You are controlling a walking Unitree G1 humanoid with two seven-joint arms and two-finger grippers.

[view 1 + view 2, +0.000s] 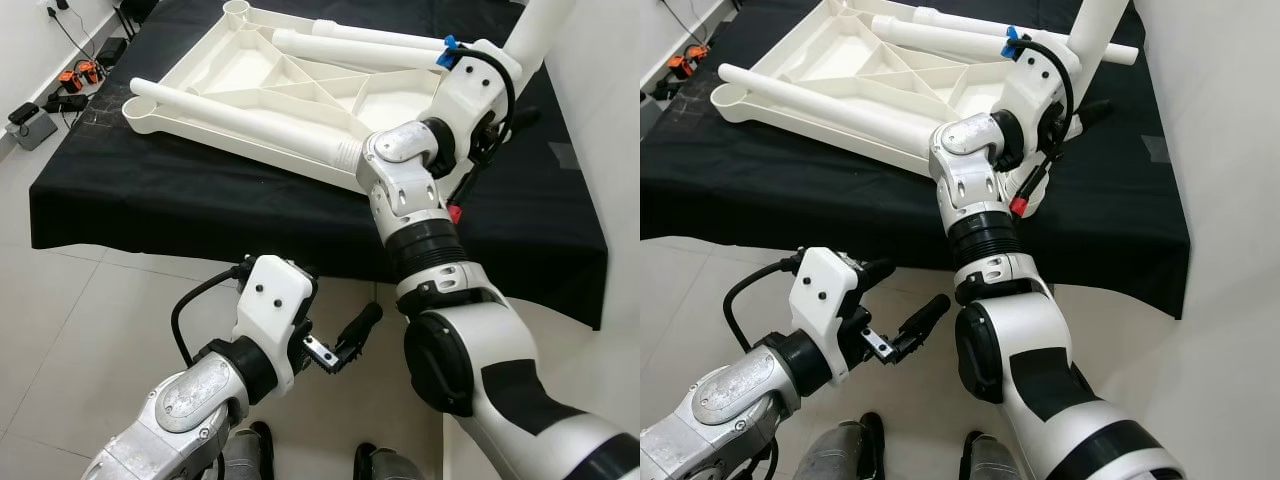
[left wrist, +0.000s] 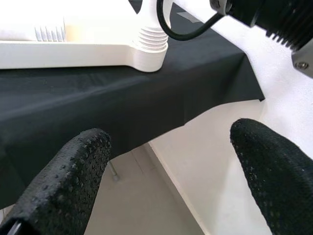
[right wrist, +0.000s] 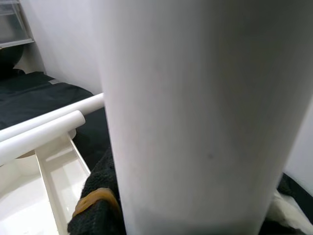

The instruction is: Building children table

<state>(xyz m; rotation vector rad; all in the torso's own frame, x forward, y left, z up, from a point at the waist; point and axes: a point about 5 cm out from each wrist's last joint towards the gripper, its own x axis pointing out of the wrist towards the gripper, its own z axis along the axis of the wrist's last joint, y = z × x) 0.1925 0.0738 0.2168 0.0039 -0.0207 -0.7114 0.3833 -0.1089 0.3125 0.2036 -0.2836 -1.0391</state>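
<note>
Black cloth draped over the work surface, hanging down the near side and the right side. Pale tiled floor below. White wall to the right. On the floor at far left, past the cloth's corner: orange-and-black tools, grey box, black cables running toward the wall.

- Glossy white-and-silver jointed arm shells with black ribbed collars.
- Looped black cable.
- Pebbled black rubber fingers.
- Small red tab, possibly a button.
</note>
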